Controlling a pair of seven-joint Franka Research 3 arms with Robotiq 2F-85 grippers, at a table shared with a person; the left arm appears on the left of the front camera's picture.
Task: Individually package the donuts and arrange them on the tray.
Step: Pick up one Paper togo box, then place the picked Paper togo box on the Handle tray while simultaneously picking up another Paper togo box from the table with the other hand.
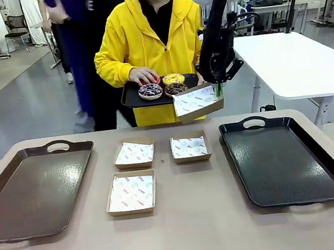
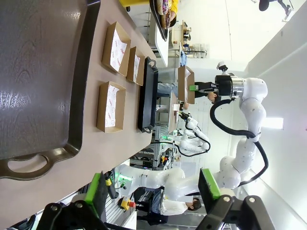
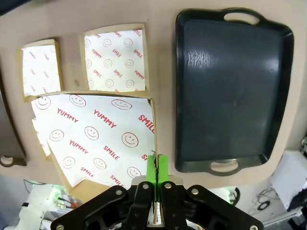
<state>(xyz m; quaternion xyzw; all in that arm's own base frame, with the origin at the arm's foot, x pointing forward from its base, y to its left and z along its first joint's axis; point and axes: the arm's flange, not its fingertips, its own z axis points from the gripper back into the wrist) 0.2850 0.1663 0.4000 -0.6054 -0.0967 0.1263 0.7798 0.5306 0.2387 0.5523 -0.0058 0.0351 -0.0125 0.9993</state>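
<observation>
Holding lined box pinched in R hand beside person's donuts; L hand wide

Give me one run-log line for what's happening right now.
right hand: shut on box, in the air beside person's tray | left hand: open, empty | donuts: on person's tray | table: three empty boxes

Four paper-lined boxes (one aloft), three trays, seemingly four donuts
</observation>
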